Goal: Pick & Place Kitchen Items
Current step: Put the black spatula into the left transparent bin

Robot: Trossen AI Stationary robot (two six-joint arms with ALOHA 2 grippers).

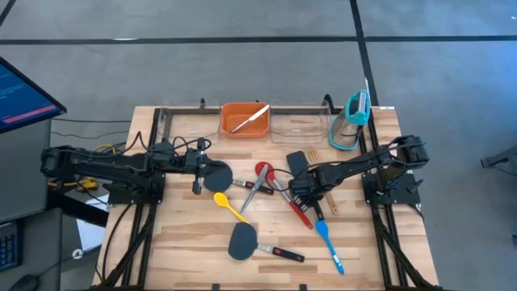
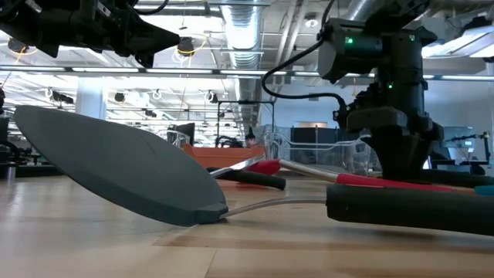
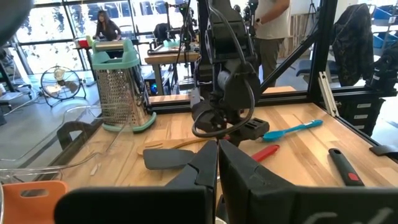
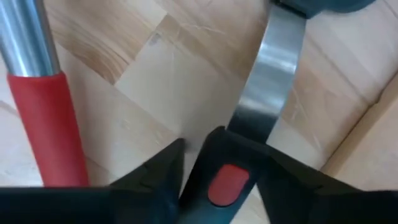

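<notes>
With arms converging mid-table: right gripper (image 1: 297, 192) closing on black spatula handle (image 4: 227, 180); left gripper (image 3: 217, 163) at nine o'clock, fingers together, empty.

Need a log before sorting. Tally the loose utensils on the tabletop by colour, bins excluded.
Dark spatulas: 3
Red spoon: 1
Yellow spoon: 1
Blue spoon: 1
Metal knife: 1
Wooden fork: 1
Total: 8
</notes>
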